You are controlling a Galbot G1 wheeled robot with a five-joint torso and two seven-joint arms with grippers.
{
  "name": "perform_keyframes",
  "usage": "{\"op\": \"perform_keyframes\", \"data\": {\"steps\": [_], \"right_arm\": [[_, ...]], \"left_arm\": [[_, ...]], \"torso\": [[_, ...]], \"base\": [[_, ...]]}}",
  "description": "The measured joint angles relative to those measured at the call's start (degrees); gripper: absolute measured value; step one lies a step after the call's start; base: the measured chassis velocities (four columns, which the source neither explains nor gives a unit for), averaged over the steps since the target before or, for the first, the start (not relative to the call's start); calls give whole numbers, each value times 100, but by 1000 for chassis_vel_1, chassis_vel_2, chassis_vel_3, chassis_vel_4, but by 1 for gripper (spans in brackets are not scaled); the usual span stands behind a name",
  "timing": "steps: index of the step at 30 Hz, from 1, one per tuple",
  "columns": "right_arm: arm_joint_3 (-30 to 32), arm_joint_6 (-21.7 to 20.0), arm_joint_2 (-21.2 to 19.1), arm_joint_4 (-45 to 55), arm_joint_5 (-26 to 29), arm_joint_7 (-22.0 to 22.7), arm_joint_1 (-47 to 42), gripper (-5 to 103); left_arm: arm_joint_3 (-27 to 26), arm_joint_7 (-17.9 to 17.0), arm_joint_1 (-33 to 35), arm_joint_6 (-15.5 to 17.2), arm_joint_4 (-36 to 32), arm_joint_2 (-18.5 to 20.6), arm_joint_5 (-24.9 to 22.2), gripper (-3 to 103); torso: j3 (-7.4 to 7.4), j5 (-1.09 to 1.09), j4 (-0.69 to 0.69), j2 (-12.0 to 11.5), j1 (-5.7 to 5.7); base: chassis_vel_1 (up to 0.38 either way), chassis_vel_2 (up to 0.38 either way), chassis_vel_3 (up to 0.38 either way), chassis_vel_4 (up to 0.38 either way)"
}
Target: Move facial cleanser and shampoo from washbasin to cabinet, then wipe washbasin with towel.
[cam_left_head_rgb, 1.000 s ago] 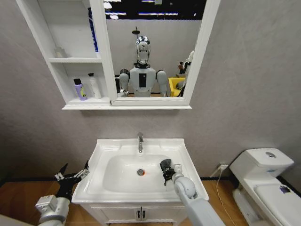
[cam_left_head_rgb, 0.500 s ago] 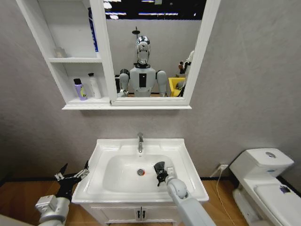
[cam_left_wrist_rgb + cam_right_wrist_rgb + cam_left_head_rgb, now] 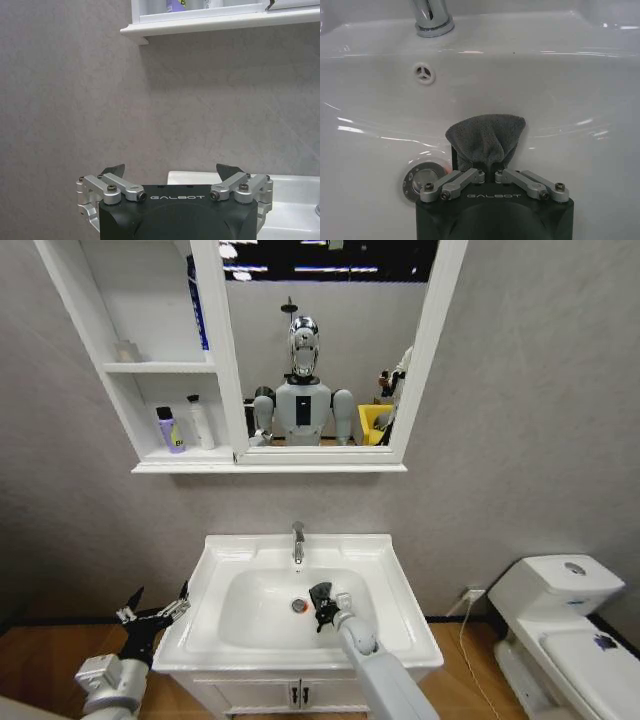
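Observation:
My right gripper [image 3: 322, 604] is down in the bowl of the white washbasin [image 3: 385, 552], just right of the drain, shut on the dark grey towel [image 3: 319, 595]. In the right wrist view the towel [image 3: 486, 139] bunches out of the shut gripper [image 3: 487, 169] and rests on the bowl floor. A purple bottle [image 3: 172, 430] and a white bottle [image 3: 201, 422] stand on the cabinet's [image 3: 160, 366] lower shelf; I cannot tell which is the facial cleanser and which the shampoo. My left gripper [image 3: 152, 613] hangs open and empty left of the washbasin.
The drain [image 3: 422, 179] lies close beside the towel, with the overflow hole [image 3: 424, 72] higher on the bowl wall. A white toilet [image 3: 560, 615] stands at the right. The mirror [image 3: 320, 340] hangs above the tap [image 3: 298, 540]. Grey wall fills the space ahead of the left gripper [image 3: 172, 170].
My right gripper has slid the towel leftward across the bowl, from its right side to just beside the drain. The left arm has not moved.

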Motion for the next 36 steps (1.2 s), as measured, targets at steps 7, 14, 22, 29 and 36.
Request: {"op": "perform_keyframes", "data": {"steps": [7,14,22,29,36], "right_arm": [[-33,-255,220,-272,588,119,211,4],[-55,-284,513,-761,654,87,558,4],[-85,-275,809,-1199,641,-52,860,4],[-74,-190,828,-1496,610,-102,1045,4],[-5,-286,763,-1263,582,24,847,4]], "left_arm": [[0,0,0,0,0,0,0,100],[0,0,0,0,0,0,0,100],[0,0,0,0,0,0,1,100],[0,0,0,0,0,0,0,100],[0,0,0,0,0,0,0,100]], "torso": [[-1,0,0,0,-1],[0,-1,-1,0,0],[-1,0,2,0,0],[-2,1,2,1,-2],[-2,2,2,1,0]], "base": [[0,0,0,0],[0,0,0,0],[0,0,0,0],[0,0,0,0],[0,0,0,0]]}}
